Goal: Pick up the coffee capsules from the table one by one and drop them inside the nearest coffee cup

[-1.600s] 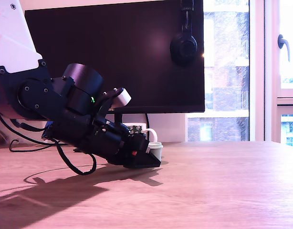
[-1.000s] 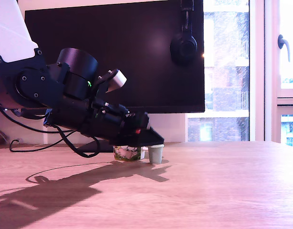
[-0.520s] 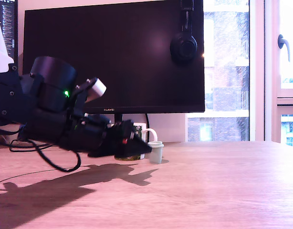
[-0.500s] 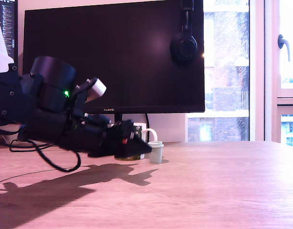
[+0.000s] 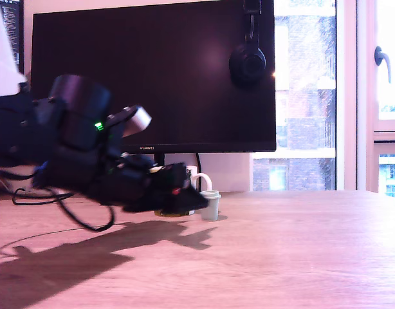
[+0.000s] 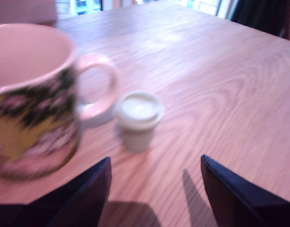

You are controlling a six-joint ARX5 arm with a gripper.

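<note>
Capsule (image 6: 138, 118) sits upright on the desk (image 6: 220, 80), just beside the cup (image 6: 34, 99) handle, not yet picked. Our hand (image 6: 154, 177) hovers short of it, spread wide, holding nothing. We can't see inside the cup.

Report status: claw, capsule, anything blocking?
Claw open, empty, low over the table. One capsule upright on the table ahead of the fingertips, beside the mug handle. Nothing between claw and capsule.
</note>
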